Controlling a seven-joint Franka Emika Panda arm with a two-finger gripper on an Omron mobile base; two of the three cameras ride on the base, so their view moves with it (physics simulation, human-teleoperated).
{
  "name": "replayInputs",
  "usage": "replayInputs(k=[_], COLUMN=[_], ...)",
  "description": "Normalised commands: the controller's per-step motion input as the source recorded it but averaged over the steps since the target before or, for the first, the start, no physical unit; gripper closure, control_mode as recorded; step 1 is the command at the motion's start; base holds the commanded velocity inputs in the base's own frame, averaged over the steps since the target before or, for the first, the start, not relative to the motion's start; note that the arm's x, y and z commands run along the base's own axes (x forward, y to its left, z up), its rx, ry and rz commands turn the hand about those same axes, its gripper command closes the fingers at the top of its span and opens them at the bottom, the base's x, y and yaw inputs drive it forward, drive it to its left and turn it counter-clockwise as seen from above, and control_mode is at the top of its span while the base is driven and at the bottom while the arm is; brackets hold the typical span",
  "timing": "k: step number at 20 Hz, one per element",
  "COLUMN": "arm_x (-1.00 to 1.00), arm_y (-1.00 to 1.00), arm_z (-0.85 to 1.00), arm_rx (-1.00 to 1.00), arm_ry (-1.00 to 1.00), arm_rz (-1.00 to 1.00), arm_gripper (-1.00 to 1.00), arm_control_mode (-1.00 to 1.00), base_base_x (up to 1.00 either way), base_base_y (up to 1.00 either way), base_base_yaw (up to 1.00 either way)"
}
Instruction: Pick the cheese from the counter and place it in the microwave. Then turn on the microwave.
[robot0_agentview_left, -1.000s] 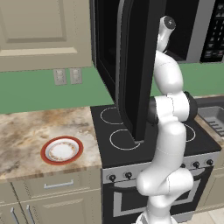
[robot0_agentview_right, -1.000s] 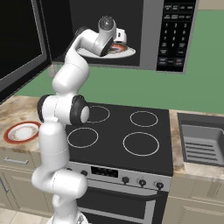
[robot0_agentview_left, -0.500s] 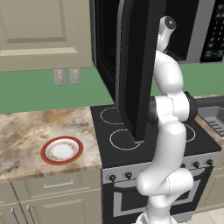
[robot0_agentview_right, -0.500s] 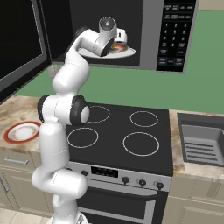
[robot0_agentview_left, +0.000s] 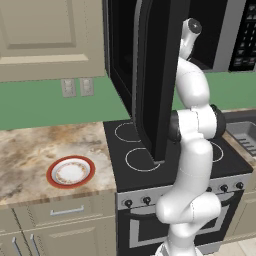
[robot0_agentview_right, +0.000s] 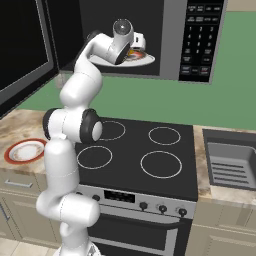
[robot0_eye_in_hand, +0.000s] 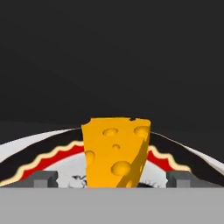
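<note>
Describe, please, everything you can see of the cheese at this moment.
The cheese is an orange-yellow wedge with round holes, looking smooth and firm. It stands upright on a white plate with a black and red scalloped rim, inside the dark microwave. The gripper is open: its grey fingertips sit well clear of the wedge on either side, not touching it. In the right base view it is a small orange patch beside the hand.

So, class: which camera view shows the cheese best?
The hand view: the cheese stands large and central on the microwave's plate. In the right base view it is just an orange speck behind the hand. The left base view hides it behind the door.
</note>
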Motion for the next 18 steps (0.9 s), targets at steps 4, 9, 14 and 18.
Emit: replayInputs(k=[4, 9, 14, 18], arm_x=[-0.07, -0.16, -0.23, -0.27], arm_y=[-0.03, -0.07, -0.02, 0.0], arm_z=[0.04, 0.07, 0.08, 0.1], arm_rx=[0.0, 0.0, 0.0, 0.0], arm_ry=[-0.01, 0.0, -0.01, -0.05], arm_rz=[-0.03, -0.06, -0.06, -0.06], arm_gripper=[-1.0, -1.0, -1.0, -1.0], arm_control_mode=[-1.0, -1.0, -1.0, -1.0], base_base_x=[0.0, 0.0, 0.0, 0.0], base_base_y=[0.0, 0.0, 0.0, 0.0], base_base_yaw=[0.0, 0.0, 0.0, 0.0])
